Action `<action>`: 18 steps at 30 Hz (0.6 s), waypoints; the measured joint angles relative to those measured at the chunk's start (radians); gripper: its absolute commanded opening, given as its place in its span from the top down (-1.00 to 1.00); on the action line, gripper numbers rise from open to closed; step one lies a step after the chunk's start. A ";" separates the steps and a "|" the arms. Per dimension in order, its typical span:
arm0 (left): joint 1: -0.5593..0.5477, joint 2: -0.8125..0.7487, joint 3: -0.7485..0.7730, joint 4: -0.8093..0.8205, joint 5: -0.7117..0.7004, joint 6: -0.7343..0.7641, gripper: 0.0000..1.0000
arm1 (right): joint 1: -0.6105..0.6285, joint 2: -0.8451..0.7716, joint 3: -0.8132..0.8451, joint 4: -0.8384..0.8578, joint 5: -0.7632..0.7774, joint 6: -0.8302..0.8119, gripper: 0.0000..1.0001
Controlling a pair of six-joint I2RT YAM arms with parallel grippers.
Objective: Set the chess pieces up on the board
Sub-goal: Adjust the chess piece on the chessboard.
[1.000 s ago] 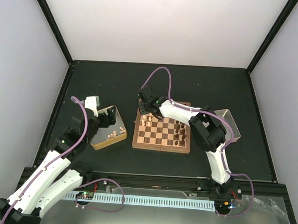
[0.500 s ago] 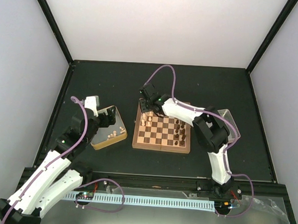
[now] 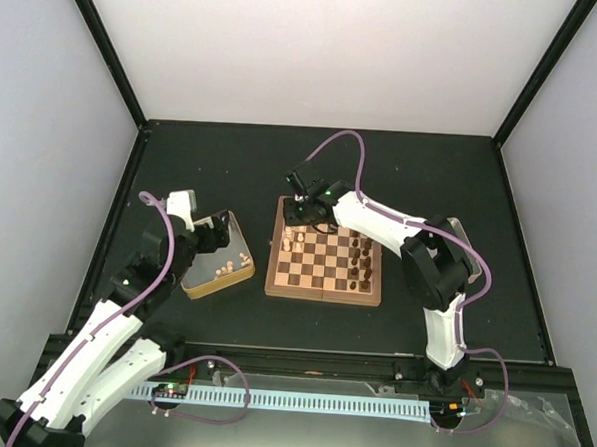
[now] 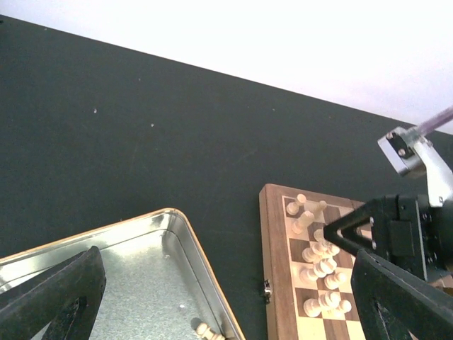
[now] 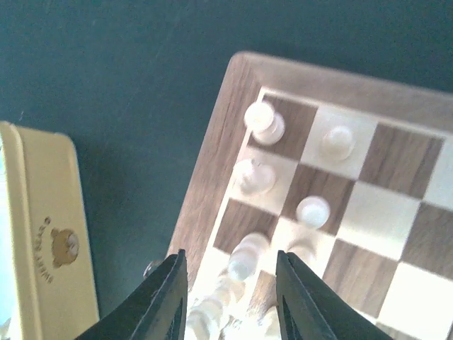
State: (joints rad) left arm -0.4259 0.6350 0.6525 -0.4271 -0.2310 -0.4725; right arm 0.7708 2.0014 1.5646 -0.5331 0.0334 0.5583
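Robot lab: white-walled test enclosure (image 3: pixel 327 55)

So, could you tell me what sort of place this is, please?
Probably a robotics lab test cell: white panels in black framing enclose a dark table, with a left arm and right arm bolted at its near edge.

The board (image 3: pixel 321 294) has light tan and dark brown squares and a reddish-brown edge. The chess pieces (image 3: pixel 288 242) are cream or dark brown. The yellow tin (image 5: pixel 35 191) has a little brown bear (image 5: pixel 64 246) on it.
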 measured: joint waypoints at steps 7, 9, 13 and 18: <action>0.022 0.000 0.000 0.000 0.005 0.000 -0.93 | 0.000 0.018 0.028 -0.062 -0.073 0.036 0.37; 0.026 0.000 0.000 0.000 0.008 0.000 -0.93 | 0.000 0.030 0.053 -0.076 -0.069 0.040 0.37; 0.033 0.000 0.000 0.000 0.010 0.000 -0.93 | 0.000 0.050 0.079 -0.092 -0.054 0.045 0.38; 0.034 0.000 0.000 0.000 0.011 0.000 -0.93 | 0.000 0.080 0.095 -0.122 -0.042 0.046 0.38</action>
State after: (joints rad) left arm -0.3920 0.6350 0.6525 -0.4267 -0.2203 -0.4721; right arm 0.7708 2.0811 1.6600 -0.6556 -0.0090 0.6044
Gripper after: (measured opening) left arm 0.968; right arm 0.313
